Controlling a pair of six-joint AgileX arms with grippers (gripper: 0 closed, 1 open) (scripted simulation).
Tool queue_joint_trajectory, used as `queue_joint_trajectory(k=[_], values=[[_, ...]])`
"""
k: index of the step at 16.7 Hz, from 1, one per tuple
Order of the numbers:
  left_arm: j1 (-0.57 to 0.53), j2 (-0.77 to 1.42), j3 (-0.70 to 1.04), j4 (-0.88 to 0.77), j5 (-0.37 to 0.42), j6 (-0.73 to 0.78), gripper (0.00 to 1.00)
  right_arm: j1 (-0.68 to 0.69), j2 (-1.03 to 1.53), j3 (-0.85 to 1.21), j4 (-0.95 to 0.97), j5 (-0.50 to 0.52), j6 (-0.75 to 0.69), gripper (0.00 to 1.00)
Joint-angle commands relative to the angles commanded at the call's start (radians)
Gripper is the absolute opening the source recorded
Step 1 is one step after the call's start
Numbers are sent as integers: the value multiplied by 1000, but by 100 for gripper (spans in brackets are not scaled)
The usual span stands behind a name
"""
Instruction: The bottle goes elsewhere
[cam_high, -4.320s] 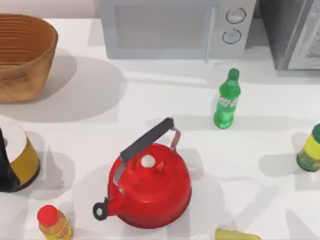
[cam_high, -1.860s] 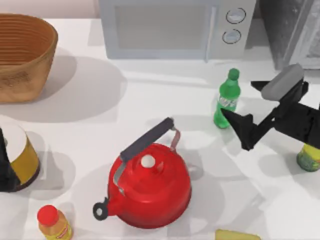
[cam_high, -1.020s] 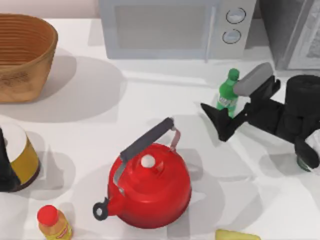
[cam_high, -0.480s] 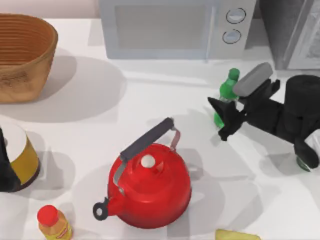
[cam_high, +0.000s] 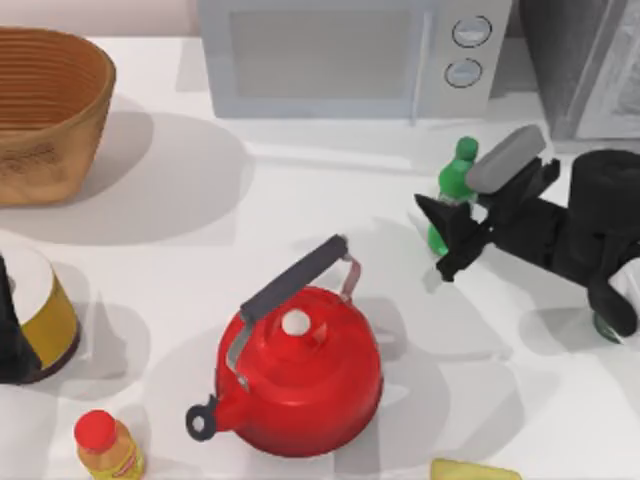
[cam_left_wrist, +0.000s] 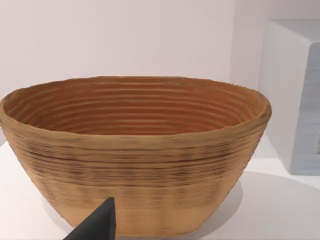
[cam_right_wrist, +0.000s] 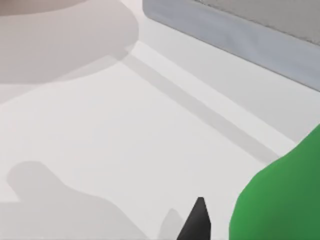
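Top view first: set against the frame half a second ago, almost nothing has shifted; the right gripper (cam_high: 452, 232) sits in the same place against the green soda bottle (cam_high: 456, 178), whereas a second ago its fingers were spread wider and reached further towards the table's left, and some four seconds ago the right arm had not come into the scene at all. The bottle stands upright on the white table (cam_high: 300, 200), in front of the grey microwave (cam_high: 350, 55) and towards the table's right, in the spot it has kept throughout. The dark fingers now sit narrow around the bottle's lower body, one tip on its left flank and the other below it, covering the label; cap and shoulders rise clear behind them, so the gripper looks clamped on the bottle. The red kettle (cam_high: 300, 370) stands well apart towards the front, the wicker basket (cam_high: 50, 110) at the far left, the small yellow bottle with red cap (cam_high: 105, 445) at the front left corner. The left arm is parked at the left edge beside a yellow-labelled tin (cam_high: 45, 315). Left wrist view: the basket (cam_left_wrist: 135, 150) faces the camera, with one dark fingertip (cam_left_wrist: 97, 225) of the left gripper before it; whether that gripper is open I cannot tell. Right wrist view: the bottle's green body (cam_right_wrist: 280, 200) bulges just beside one dark fingertip (cam_right_wrist: 197, 222).
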Motion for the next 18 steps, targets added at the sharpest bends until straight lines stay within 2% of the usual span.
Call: queue_joint_trajectory(k=[4, 7, 18], values=[[0, 0, 0, 0, 0, 0, 100, -11, -14, -1, -5, 0, -1, 0], [0, 0, 0, 0, 0, 0, 100, -86, -102, -18, -29, 5, -11, 0], [0, 0, 0, 0, 0, 0, 100, -652, -426, -308, -103, 47, 6, 0]])
